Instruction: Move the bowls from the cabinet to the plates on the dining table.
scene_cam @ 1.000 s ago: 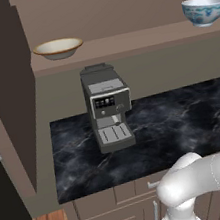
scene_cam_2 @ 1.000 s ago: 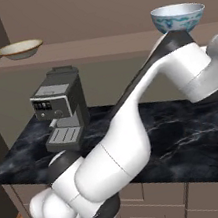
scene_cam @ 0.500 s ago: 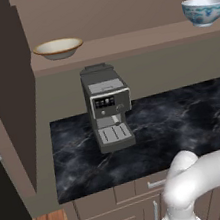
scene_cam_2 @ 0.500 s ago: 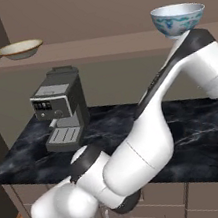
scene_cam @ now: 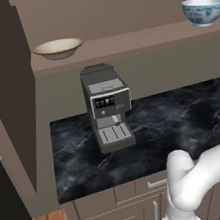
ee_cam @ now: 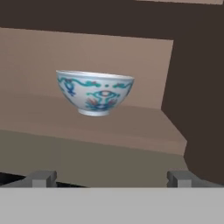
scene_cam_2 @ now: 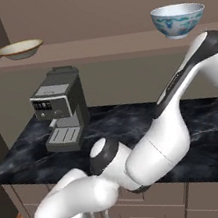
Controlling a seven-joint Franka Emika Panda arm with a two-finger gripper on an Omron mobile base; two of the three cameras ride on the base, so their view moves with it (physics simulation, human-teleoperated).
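White-and-blue bowl sits upright on our cabinet shelf; our gripper faces it, fingers spread, seemingly well short.

Our three camera angles
We share the shelf across both base views, left and right; our hand view faces it closely.

The arm is glossy white, built of fat rounded links that bulge at each joint. A dark grey cap covers one joint at about 7 o'clock in the right base view, and a dark band wraps the link toward 2 o'clock. Its two finger tips are small grey square-edged blocks.
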